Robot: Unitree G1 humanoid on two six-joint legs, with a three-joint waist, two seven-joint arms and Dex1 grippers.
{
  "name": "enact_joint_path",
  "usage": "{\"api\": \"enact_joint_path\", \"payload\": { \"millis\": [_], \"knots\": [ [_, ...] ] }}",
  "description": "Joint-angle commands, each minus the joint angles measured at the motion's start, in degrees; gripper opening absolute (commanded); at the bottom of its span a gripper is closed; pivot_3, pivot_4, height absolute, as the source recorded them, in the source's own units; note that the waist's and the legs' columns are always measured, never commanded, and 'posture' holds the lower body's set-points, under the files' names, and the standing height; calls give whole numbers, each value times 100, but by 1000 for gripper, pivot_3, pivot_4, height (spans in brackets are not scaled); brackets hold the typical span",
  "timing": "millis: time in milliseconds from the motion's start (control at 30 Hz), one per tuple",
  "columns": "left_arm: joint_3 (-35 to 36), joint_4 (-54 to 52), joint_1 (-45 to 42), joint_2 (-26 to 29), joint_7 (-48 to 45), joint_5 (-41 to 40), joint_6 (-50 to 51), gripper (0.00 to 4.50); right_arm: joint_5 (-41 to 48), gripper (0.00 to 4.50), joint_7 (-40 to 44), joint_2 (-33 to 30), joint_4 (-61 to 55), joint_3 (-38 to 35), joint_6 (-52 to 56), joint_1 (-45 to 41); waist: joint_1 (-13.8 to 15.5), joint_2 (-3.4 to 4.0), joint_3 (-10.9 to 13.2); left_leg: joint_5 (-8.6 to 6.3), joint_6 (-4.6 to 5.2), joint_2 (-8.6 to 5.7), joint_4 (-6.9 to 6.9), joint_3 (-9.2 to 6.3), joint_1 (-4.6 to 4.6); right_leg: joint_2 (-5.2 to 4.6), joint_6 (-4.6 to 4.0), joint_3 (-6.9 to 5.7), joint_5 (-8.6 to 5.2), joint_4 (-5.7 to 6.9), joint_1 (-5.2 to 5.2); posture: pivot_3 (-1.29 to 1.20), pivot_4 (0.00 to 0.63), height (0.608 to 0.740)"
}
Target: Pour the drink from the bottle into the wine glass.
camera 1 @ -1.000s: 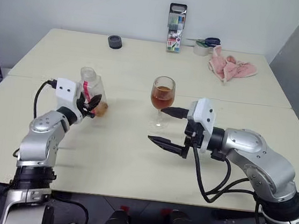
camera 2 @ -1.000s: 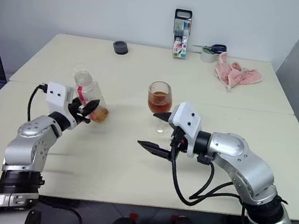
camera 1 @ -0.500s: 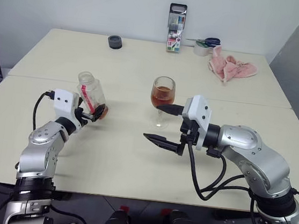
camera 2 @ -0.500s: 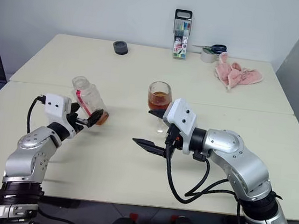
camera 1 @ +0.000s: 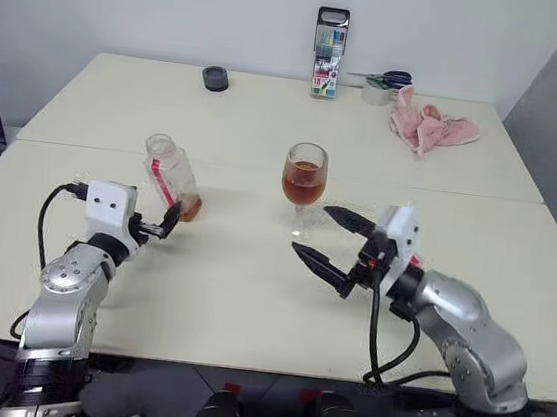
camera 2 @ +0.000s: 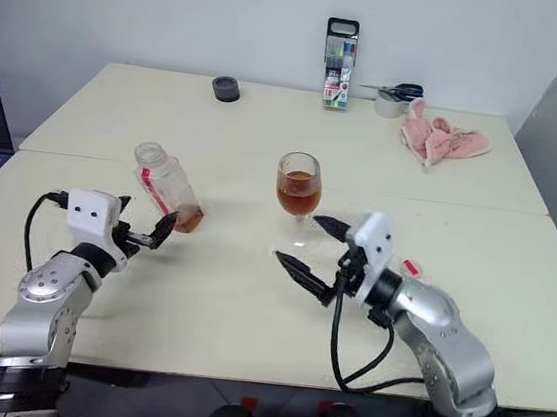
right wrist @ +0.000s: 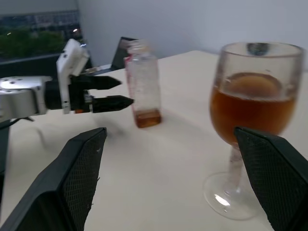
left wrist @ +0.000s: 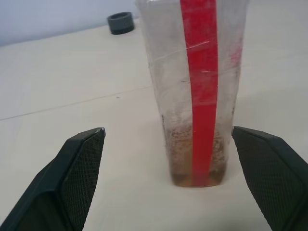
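Bottle (camera 1: 169,178) stands uncapped on the cream table (camera 1: 248,296), left of the wine glass (camera 1: 303,185), with only a thin layer of the reddish-brown drink (left wrist: 197,179) at its base. The glass bowl is roughly half full of the same amber liquid. The left gripper (camera 1: 163,224) sits just short of the bottle with its fingers spread apart, grasping nothing. The right gripper (camera 1: 329,244) hovers near the glass stem, jaws wide and empty too. Along the far edge are a marker case (camera 1: 327,52), a pink cloth (camera 1: 428,123), scissors (camera 1: 386,78) and a small dark ring (camera 1: 214,78).
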Motion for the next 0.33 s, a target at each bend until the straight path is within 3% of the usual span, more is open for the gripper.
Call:
{"api": "enact_joint_path", "payload": {
  "millis": [33, 333],
  "knots": [
    [187, -586, 316, -113, 68, -72, -142, 4479, -478, 4500, -510, 358, 395, -364, -1017, 354, -1, -1, -1, 0, 0, 1, 0, 1, 1, 1, 0, 0, 0, 0, 0, 0, 150, 740],
    [279, -813, 770, -507, 213, -66, -622, 4479, -1072, 4500, -925, 876, 1483, -574, -2285, 718, 20, 1, -1, 0, -1, 2, -1, 9, 5, 3, 0, 5, 0, 0, 2, 0, 150, 740]
  ]
}}
